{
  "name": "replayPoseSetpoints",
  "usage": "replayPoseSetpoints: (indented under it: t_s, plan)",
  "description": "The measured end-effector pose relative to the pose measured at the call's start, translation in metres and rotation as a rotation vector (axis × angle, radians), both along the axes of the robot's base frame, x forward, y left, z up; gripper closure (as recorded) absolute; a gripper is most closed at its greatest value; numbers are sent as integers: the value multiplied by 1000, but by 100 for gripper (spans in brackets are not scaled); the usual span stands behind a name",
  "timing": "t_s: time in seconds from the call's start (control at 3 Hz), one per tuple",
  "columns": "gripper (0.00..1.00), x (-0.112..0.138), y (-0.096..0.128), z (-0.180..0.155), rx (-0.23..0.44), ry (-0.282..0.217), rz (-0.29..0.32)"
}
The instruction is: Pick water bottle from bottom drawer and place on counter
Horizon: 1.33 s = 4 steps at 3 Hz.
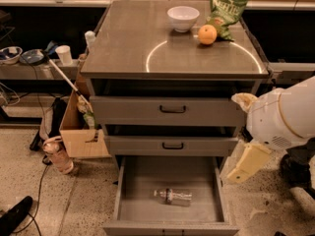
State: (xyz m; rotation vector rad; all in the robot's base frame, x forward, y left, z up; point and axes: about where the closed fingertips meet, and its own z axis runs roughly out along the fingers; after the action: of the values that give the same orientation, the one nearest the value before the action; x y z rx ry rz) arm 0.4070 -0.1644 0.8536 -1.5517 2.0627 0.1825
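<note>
Bottom drawer (pixel 147 177): lowest of three in the grey cabinet, pulled out toward the camera, plain grey tray showing.

Water bottle (pixel 172 196): inside the bottom drawer, lying on its side on the tray floor, near the front and about midway across. Clear plastic, dark band round the middle, cap end toward the view's left. Apart from all four drawer walls.

Gripper (pixel 248 162): pale cream, hanging just off the bottom drawer's right-hand wall as seen, outside the tray and above its rim. Well apart from the water bottle. Open or closed: open.

White arm housing (pixel 283 117): above and to the right of the bottom drawer, over the gripper, partly cut by the view's edge.

Middle drawer (pixel 147 145) and top drawer (pixel 138 109): stacked directly above the bottom drawer, both shallower, both partly pulled out, one black handle each.

Counter (pixel 123 43): flat grey-brown top, highest above the bottom drawer, with a pale arc mark (pixel 150 58) curving across its surface.

On the counter, toward the edge farthest back from the bottom drawer: white bowl (pixel 183 17), orange (pixel 207 34), green snack bag (pixel 225 11). Orange just in front of the bag; bowl to the view's left of both.

Left of the bottom drawer, on the speckled floor (pixel 29 191): cardboard box (pixel 81 136), with a pinkish bottle (pixel 59 156) just beside it.

Further left and higher than the bottom drawer: side shelf (pixel 29 72) carrying a white cup (pixel 64 54).
</note>
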Motion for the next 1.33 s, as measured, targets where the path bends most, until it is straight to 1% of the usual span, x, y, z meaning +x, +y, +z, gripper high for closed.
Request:
replayPoseSetpoints:
  t_s: [0.33, 0.67, 1.0, 1.33]
  plan:
    - [0, 19, -6, -33, -21, 27, -29]
    - [0, 57, -23, -88, -54, 65, -76]
    - [0, 78, -32, -127, -63, 108, -100]
    - [0, 78, -32, -127, -63, 108, -100]
